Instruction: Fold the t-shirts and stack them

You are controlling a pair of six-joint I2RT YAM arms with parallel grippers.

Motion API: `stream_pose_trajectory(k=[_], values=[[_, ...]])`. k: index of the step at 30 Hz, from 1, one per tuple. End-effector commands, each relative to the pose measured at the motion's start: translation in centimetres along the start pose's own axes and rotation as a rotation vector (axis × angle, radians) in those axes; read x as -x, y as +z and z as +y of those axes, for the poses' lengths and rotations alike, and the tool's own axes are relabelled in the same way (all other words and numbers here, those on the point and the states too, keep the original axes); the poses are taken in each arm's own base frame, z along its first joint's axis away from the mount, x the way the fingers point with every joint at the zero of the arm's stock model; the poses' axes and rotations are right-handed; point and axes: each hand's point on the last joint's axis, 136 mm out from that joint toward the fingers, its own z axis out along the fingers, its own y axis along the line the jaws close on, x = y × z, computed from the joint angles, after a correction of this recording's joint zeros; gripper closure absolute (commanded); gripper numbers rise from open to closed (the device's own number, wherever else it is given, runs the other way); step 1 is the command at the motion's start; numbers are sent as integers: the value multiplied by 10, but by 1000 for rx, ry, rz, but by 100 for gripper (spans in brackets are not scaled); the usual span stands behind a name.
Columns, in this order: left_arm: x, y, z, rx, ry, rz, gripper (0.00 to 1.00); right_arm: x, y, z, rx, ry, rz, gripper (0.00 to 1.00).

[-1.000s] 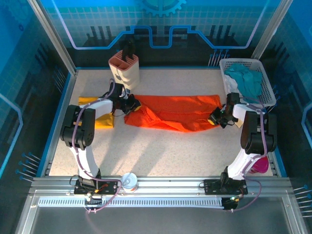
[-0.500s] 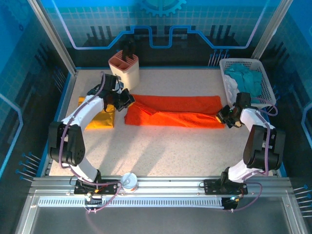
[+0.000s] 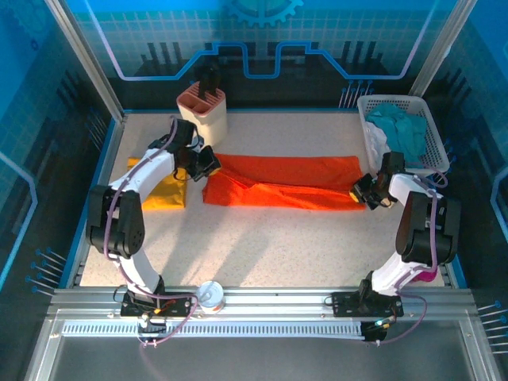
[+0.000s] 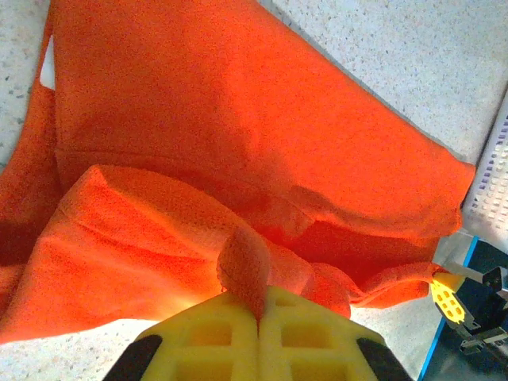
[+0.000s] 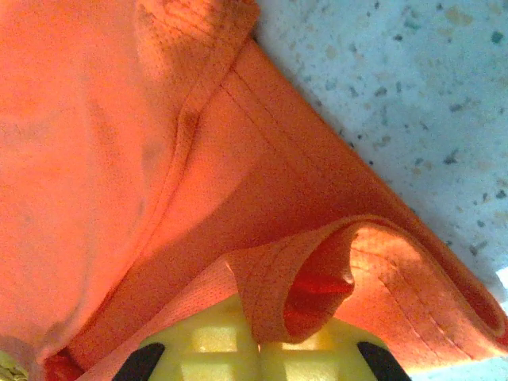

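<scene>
Pulling the orange shirt (image 3: 286, 184) into a long flat band across the table (image 3: 262, 238), smoother than a second ago, left gripper (image 3: 208, 167) and right gripper (image 3: 363, 190) each pinching an end, yellow shirt (image 3: 163, 194) lying at left, seemingly ready for another fold.

The left arm (image 3: 147, 176) and right arm (image 3: 423, 226) are white links joined by black housings. Each trails a looping purple-grey cable (image 3: 106, 242) and stands on a black base (image 3: 155, 302). The left gripper (image 4: 258, 317) and right gripper (image 5: 258, 337) have yellow fingers (image 4: 210, 337) moulded with square recesses.
</scene>
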Motion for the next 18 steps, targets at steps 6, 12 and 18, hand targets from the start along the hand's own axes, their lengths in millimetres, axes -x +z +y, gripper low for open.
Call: stream_pose_trajectory(k=[6, 12, 18], values=[[10, 6, 2, 42, 24, 0, 100, 18, -2, 23, 34, -41, -39, 92], [14, 13, 5, 62, 16, 6, 100, 17, -1, 31, 62, -65, -38, 63], [18, 14, 4, 68, 22, -3, 100, 12, -10, 42, 132, -86, -51, 40]])
